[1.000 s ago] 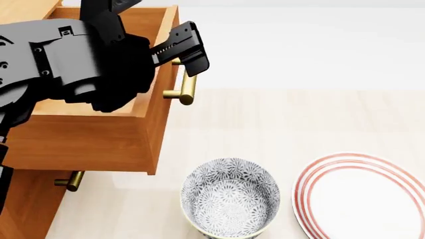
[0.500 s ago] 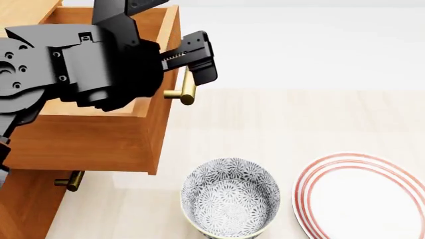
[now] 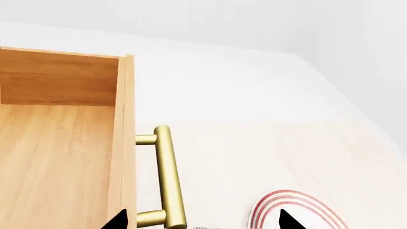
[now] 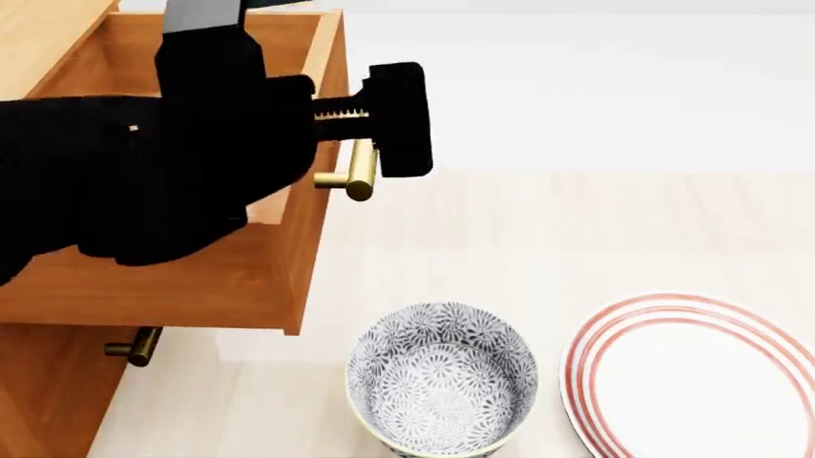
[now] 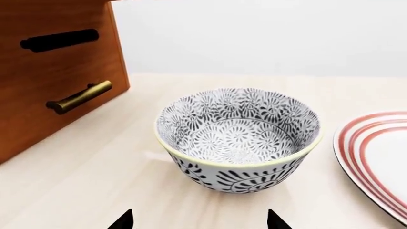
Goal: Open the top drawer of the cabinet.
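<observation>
orange-brown wood made up the cabinet [image 4: 52, 382], whose top drawer [image 4: 166, 277] stood pulled out over the desk [image 4: 612, 229]. the left claw [image 4: 382, 119] hovered released above its brass handle [image 4: 361, 172]; the right claw [image 5: 198, 223] stayed spread before the bowl [image 5: 239, 136].

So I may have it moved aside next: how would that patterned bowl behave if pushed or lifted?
The patterned bowl looks glazed ceramic, so probably rigid, fairly heavy and breakable. Its smooth curved wall may slip between jaws. Standing upright on a narrower base, it should slide on the table, though a high push might tip it.
</observation>
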`<state>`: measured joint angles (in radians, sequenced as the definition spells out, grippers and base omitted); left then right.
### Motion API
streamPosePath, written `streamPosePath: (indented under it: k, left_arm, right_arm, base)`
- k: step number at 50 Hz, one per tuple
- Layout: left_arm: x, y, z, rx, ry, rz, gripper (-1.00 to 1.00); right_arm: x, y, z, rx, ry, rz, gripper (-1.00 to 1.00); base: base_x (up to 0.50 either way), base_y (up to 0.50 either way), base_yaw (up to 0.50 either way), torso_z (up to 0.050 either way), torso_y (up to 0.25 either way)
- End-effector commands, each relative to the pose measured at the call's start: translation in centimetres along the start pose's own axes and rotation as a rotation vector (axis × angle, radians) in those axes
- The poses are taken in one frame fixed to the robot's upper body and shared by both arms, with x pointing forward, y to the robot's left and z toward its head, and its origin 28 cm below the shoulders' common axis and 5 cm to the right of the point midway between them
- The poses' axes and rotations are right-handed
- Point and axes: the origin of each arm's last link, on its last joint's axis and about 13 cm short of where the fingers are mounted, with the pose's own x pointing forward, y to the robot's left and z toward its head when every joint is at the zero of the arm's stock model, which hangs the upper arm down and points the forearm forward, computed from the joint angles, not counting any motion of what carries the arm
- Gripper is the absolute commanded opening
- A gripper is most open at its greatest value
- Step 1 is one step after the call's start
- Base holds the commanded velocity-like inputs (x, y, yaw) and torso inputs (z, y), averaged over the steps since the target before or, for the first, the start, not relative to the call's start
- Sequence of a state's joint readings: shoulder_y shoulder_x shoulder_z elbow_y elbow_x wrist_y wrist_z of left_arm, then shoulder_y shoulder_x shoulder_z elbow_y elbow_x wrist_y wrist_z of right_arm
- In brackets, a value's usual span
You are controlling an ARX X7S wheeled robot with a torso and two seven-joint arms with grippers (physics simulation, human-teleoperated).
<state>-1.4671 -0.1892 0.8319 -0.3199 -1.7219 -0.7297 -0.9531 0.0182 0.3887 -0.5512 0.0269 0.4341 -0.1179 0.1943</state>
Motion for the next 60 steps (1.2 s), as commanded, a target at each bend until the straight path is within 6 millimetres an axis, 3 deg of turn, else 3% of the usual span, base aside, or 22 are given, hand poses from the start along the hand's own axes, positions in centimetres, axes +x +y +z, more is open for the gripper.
streamPosePath:
  k: [1,5,7,15,32,48,53,60]
  left_arm:
    - [-4.9,-1.7,-0.2,0.112,-0.214,-0.202,1.00]
    - [-5.9,-1.8,-0.6,0.146,-0.252,-0.212,1.00]
    - [-6.7,-1.5,-1.8,0.204,-0.310,-0.189,1.00]
    - [-6.6,-0.3,-4.1,0.262,-0.361,-0.147,1.00]
    - [-7.6,1.7,-12.5,0.463,-0.652,-0.024,1.00]
    - [-8.3,3.0,-16.2,0.592,-0.935,0.074,1.00]
    - [-7.6,4.2,-18.7,0.605,-0.910,0.099,1.00]
    - [-7.1,5.8,-20.5,0.608,-0.868,0.134,1.00]
  right_arm:
    - [0.2,0.2,0.0,0.007,-0.010,0.009,1.00]
    - [0.2,0.2,0.0,0.007,-0.010,0.008,1.00]
    - [0.3,0.2,0.0,0.008,-0.010,0.003,1.00]
    - [0.4,0.1,0.1,0.010,-0.009,-0.003,1.00]
    - [0.4,0.1,0.0,0.016,-0.003,-0.005,1.00]
    - [0.4,0.2,0.1,0.018,0.004,-0.003,1.00]
    - [0.3,0.2,0.1,0.017,0.004,-0.001,1.00]
    - [0.3,0.3,0.0,0.014,0.005,-0.001,1.00]
  base:
    - [0.00,0.00,0.00,0.000,0.000]
    - [0.00,0.00,0.00,0.000,0.000]
    - [0.00,0.00,0.00,0.000,0.000]
    - [0.00,0.00,0.00,0.000,0.000]
    - [0.00,0.00,0.00,0.000,0.000]
    - [0.00,0.00,0.00,0.000,0.000]
    - [0.00,0.00,0.00,0.000,0.000]
    - [0.00,0.00,0.00,0.000,0.000]
